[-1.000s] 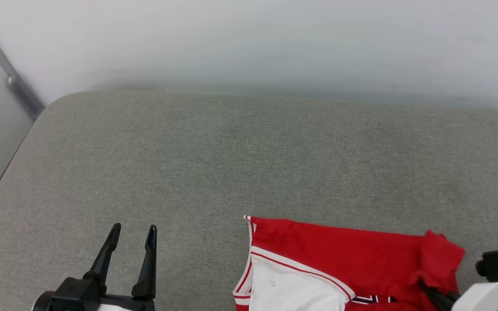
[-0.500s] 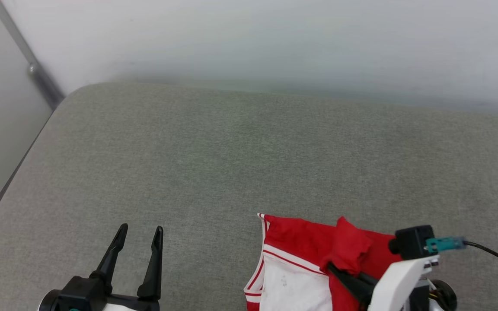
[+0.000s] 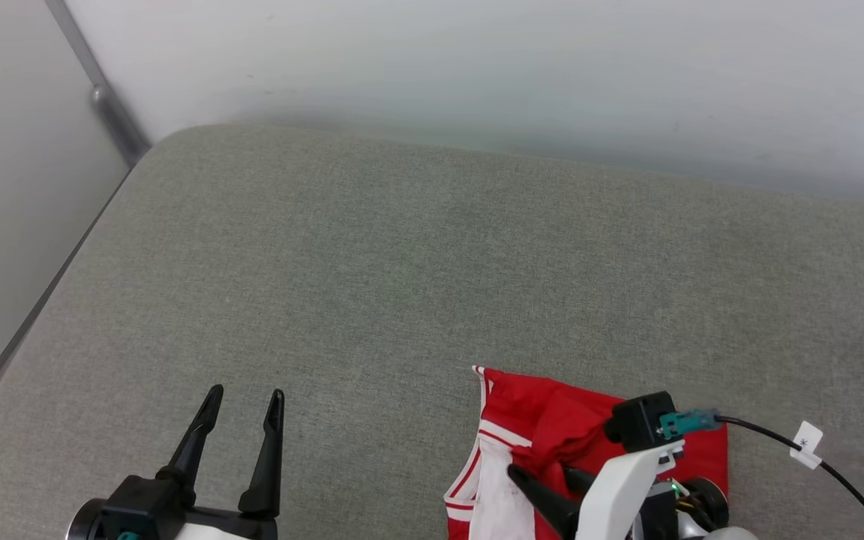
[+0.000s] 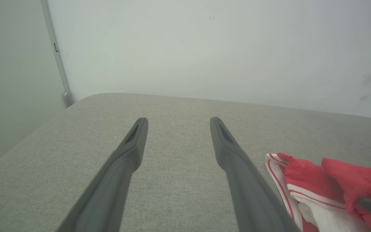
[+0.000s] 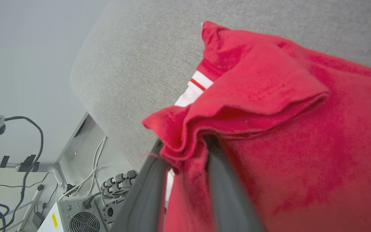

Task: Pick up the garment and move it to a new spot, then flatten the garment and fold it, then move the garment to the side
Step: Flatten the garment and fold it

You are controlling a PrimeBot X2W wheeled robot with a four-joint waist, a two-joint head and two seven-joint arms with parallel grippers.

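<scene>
The garment (image 3: 552,416), red with white trim and a white inner side, lies bunched at the near right of the grey padded surface (image 3: 402,262). My right gripper (image 3: 544,474) sits on it, its jaws parted, and a folded red edge drapes over the fingers (image 5: 225,193). In the right wrist view the garment (image 5: 301,145) has that fold lying loose across the fingertips. My left gripper (image 3: 246,391) stands open and empty at the near left, well clear of the cloth. From the left wrist, the left gripper (image 4: 178,120) points at bare padding with the garment (image 4: 308,180) to its right.
A pale wall backs the padded surface. Its left edge drops off beside a grey metal post (image 3: 109,112). Below the near edge, the right wrist view has a fan-fronted box (image 5: 76,219) and cables. A black cable with a white tag (image 3: 807,442) trails from my right wrist.
The head camera has shifted. My right gripper carried the garment's right red edge leftward over the rest, and its jaws have parted. The left gripper has stayed open and still.
</scene>
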